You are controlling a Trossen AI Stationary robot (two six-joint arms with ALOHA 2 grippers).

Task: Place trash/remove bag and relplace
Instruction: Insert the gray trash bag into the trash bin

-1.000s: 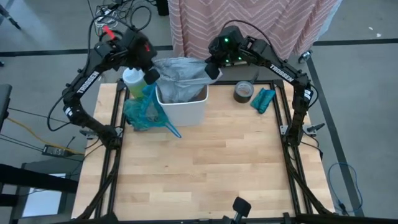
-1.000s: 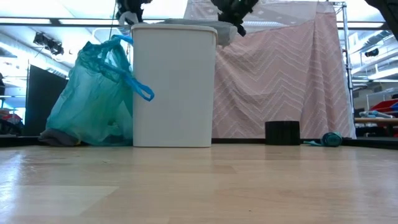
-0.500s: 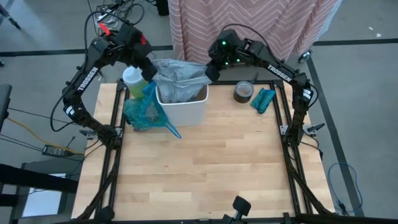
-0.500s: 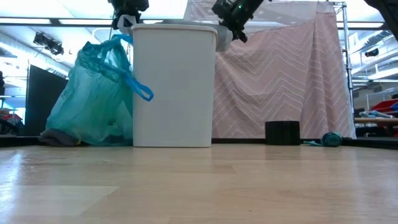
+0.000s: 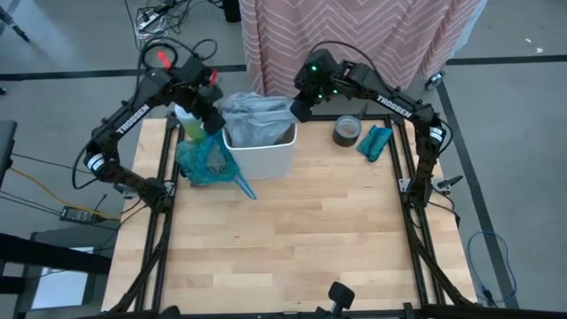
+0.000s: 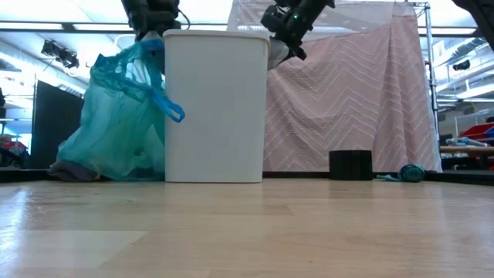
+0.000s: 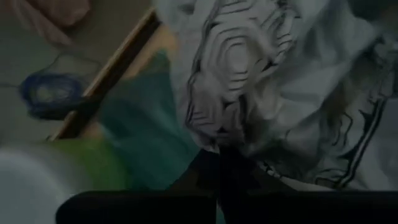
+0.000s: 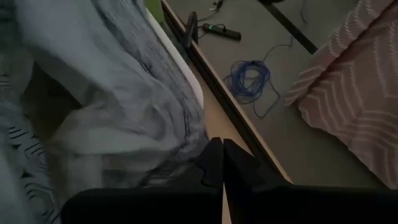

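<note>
I find the teal bag [image 5: 205, 159] already out, standing on the tabletop [image 5: 292, 239] beside the white bin [image 5: 261, 158]. Left gripper [image 5: 210, 118] and right gripper [image 5: 299, 109], jaws pinched on the grey liner [image 5: 255, 115], are fitting it; seating over the rim remains.

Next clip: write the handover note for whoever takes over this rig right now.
Left tool: shut on the grey bag at the white bin's left rim.
Right tool: shut on the same bag at the right rim.
Teal bag: not knotted, its top loose, on the table beside the bin's left side, so removal is done.
Left to do: the grey liner is only partly seated; spread it over the rim.
Tape roll and teal bundle sit to the right, untouched.
</note>
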